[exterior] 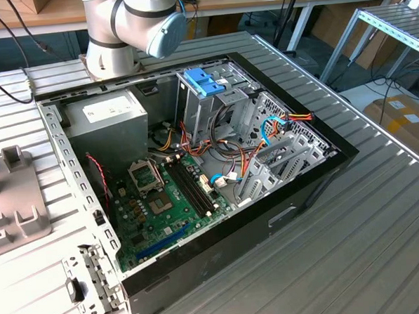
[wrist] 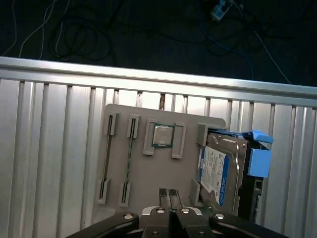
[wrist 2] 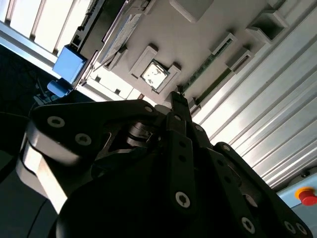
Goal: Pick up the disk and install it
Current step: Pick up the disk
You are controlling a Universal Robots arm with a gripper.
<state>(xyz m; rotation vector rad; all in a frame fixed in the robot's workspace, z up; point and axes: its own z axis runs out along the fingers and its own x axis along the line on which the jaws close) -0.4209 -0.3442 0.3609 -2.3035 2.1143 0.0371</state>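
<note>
Disk (wrist: 220, 171) stands on edge in a slot of the grey holder (wrist: 143, 183), its labelled face showing and its blue rails (wrist: 258, 161) on the outer side. The pocket next to it holds the processor chip (wrist: 162, 135). In the exterior view, part of what looks to be that holder (exterior: 11, 202) lies on the ribbed table at the exterior view's left, near the open computer case (exterior: 269, 224).

The main risk I see is at the pick. The disk seems to lean in its slot rather than stand square, so a grasp that is off-centre or only on the plastic rails could let it tilt or slip. Coming down with closed fingers would knock its edge or the holder instead of straddling it.

Further right, inside the case, the drive cage (exterior: 214, 107) carries a light-blue clip (exterior: 204, 80), and loose cables (exterior: 278, 122) hang just beside it. A disk brought in crooked could jam at the cage mouth or snag those wires.

The gripper (wrist: 169, 191) hovers above the holder, near the disk but apart from it. Its fingers are pressed together, holding nothing and touching nothing.
</note>
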